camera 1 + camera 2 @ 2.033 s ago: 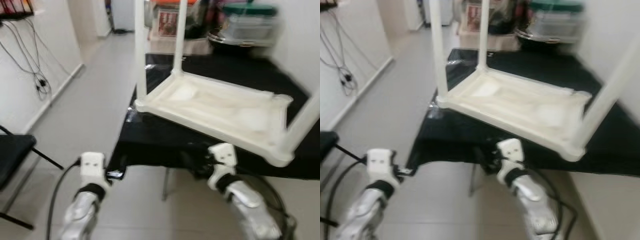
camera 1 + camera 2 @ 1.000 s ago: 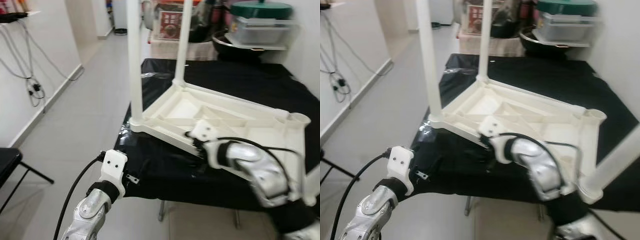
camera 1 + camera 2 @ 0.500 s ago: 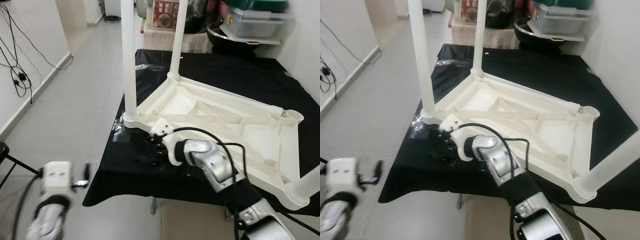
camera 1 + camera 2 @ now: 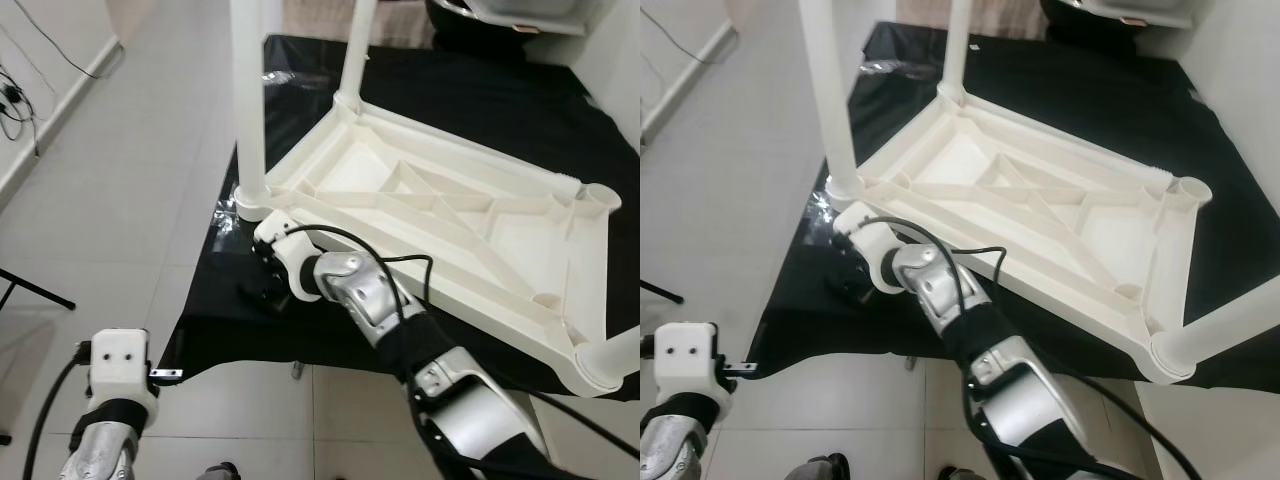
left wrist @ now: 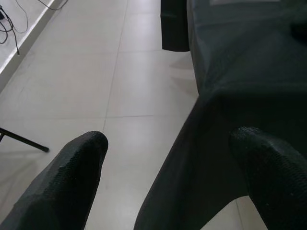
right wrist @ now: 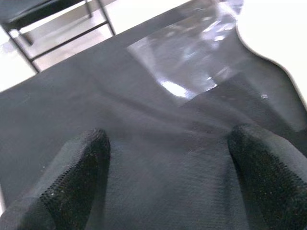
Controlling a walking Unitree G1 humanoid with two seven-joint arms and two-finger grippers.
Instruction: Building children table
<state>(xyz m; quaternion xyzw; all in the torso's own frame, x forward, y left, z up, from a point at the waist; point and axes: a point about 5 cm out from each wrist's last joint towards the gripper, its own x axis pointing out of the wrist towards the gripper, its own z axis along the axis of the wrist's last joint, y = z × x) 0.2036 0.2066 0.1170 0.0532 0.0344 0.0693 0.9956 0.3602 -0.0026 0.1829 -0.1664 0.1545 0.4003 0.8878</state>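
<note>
While the left gripper [image 5: 168,182] hangs low at the near left, its two black fingers [image 5: 72,177] spread wide over the pale tiled floor [image 4: 130,180], it sits closer under the camera than half a second ago and the blur on it is gone. In the left wrist view the hanging edge of the black cloth [image 5: 225,96] drapes down between those fingers, untouched.

The right gripper [image 6: 168,177] reaches forward over the near left corner of the cloth-covered work surface, fingers [image 6: 76,177] held apart with nothing between them, hovering just above the black fabric. A patch of clear glossy tape [image 6: 192,62] lies on the cloth just beyond the fingertips, beside the rounded white corner of the children table [image 4: 440,210]. Compared with the earlier frame, the silver right arm [image 4: 350,290] is stretched a little further left, its wrist now just beside the table's near left corner.

The children table lies upside down on the black cloth, ribbed underside up, running from near right to far left. Two white legs [image 4: 248,100] stand upright at its left end, a third [image 4: 1225,330] slants off at the near right, and an empty round socket [image 4: 598,196] shows at the far right corner. The whole picture has tilted further downward.
</note>
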